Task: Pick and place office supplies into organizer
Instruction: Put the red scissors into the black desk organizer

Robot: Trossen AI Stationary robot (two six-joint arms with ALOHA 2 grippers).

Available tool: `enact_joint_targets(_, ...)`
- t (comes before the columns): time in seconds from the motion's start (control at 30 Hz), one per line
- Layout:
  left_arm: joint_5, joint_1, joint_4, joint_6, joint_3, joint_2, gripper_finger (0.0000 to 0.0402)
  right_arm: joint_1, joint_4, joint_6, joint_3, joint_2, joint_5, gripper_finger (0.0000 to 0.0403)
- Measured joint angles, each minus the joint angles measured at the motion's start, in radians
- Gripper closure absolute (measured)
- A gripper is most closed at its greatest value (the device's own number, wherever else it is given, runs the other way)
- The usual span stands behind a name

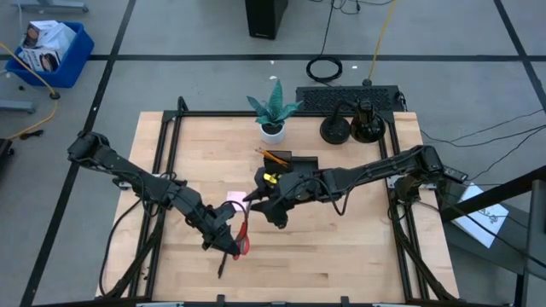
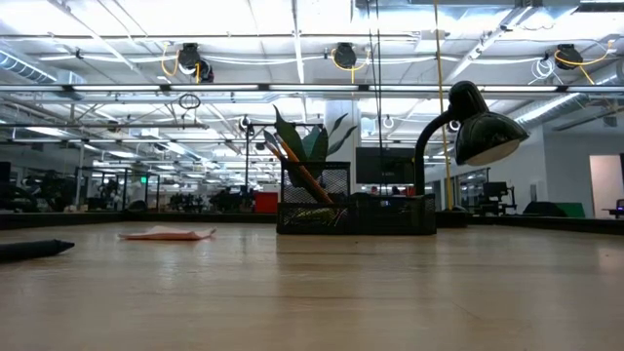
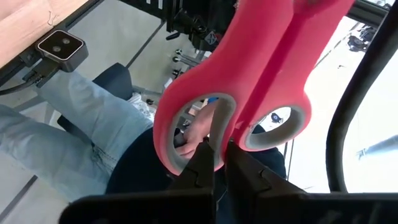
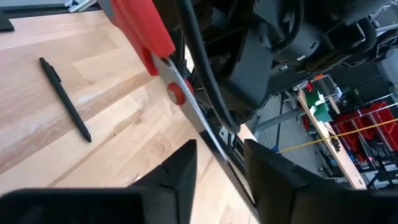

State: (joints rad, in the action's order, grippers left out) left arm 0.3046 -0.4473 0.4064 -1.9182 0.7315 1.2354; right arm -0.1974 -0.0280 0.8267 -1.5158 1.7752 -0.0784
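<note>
My left gripper (image 3: pixel 217 155) is shut tight on the scissors (image 3: pixel 249 81), low in the middle of the top picture, lifted to hand over. My right gripper (image 4: pixel 217 155) is open around the blades. The organizer (image 1: pixel 290 161) waits above, on the light wood table (image 1: pixel 341 247).

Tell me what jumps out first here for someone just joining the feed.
The red-handled scissors, lifted off the table near its front middle: the left claw is shut on a handle loop, while the right claw straddles the blades from the other side. Behind them, toward the plant, sits the black organizer with orange pencils already in it. A black pen lies loose on the wood.
</note>
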Motion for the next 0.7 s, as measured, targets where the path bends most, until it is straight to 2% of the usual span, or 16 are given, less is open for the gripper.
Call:
enact_joint_targets(0.13,-0.007,0.000,0.016,-0.001,0.000,0.000,0.0380,-0.004,-0.008,0.005,0.000,0.000,-0.006,0.0335)
enact_joint_targets(0.27,-0.001,0.000,0.047,-0.002,0.000,-0.001,0.0383,-0.016,-0.040,0.025,0.004,0.003,-0.020,0.0390)
enact_joint_targets(0.5,-0.038,0.009,0.174,0.047,0.000,-0.002,0.0364,-0.027,-0.069,-0.044,0.004,0.002,-0.023,0.0399)
enact_joint_targets(0.7,-0.135,0.018,0.231,0.196,0.000,-0.035,0.0328,-0.027,-0.127,-0.173,0.001,-0.015,-0.007,0.0401)
